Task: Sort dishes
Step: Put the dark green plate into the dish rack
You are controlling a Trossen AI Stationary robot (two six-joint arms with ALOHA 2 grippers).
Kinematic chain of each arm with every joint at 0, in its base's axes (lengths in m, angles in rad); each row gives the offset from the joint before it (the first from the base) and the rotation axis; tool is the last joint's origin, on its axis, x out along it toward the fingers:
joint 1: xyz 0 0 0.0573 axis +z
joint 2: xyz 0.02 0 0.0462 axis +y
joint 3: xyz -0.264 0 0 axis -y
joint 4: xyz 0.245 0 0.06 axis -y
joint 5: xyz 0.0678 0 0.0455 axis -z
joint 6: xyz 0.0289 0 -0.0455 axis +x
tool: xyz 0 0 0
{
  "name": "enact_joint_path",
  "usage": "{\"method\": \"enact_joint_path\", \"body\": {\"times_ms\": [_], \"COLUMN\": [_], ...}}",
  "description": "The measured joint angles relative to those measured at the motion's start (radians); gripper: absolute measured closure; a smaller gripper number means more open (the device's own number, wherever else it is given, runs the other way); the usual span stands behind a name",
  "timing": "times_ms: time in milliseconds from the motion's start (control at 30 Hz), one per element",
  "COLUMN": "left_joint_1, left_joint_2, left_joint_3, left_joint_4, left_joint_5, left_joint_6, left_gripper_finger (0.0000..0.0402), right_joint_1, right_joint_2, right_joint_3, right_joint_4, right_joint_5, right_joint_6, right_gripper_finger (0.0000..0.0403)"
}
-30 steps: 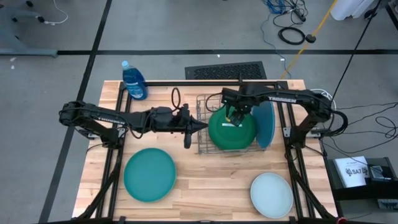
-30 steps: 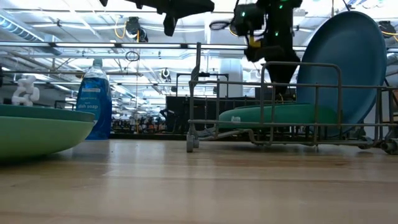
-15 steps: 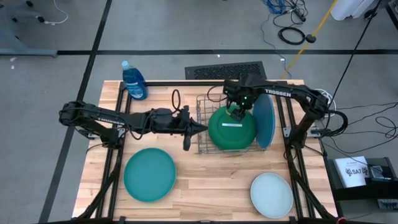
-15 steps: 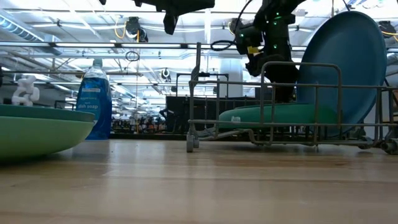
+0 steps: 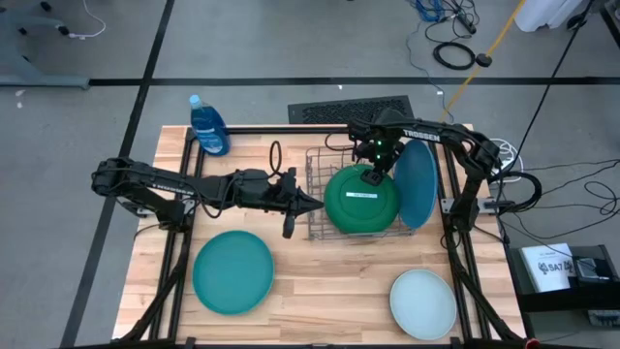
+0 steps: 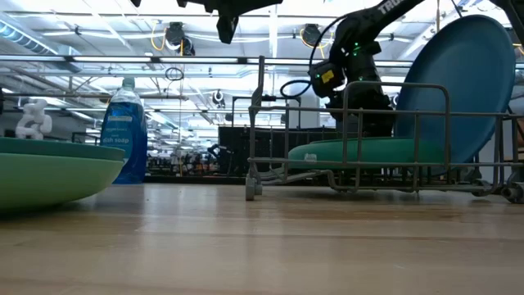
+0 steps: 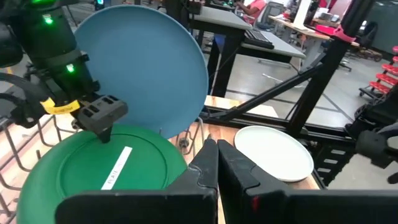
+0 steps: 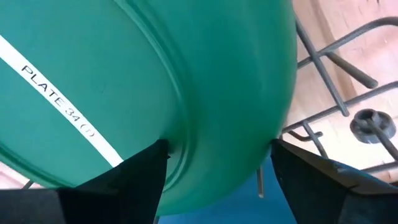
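Dark green plate (image 5: 361, 199) beneath open right gripper (image 5: 374, 176)

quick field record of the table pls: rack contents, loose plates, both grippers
rack: grey wire rack near the table's centre
in rack: dark green plate lying upside down, white label showing; blue plate standing on edge beside it
loose plates: teal plate front left; pale mint plate front right
left gripper: shut, empty, hanging above the table just left of the rack
right gripper: open, over the far edge of the dark green plate, fingers astride its rim, not clamping
other: blue bottle at the back left
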Motion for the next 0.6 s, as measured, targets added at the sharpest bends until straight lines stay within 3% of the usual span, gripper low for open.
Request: {"method": "enact_joint_path", "body": {"times_ms": [200, 600], "left_joint_1": [0.001, 0.001], "left_joint_2": [0.0, 0.0], "left_joint_3": [0.0, 0.0], "left_joint_4": [0.0, 0.003], "left_joint_5": [0.003, 0.011], "left_joint_6": [0.001, 0.002], "left_gripper_finger": [0.0402, 0.0402], "right_joint_1": [-0.037, -0.083], "right_joint_2": [0.035, 0.047], "right_joint_3": [0.0, -0.001], "right_joint_4": [0.014, 0.048], "right_joint_5": [-0.102, -0.195], "right_joint_6": [-0.098, -0.186], "right_gripper_finger": [0.0123, 0.0123]}}
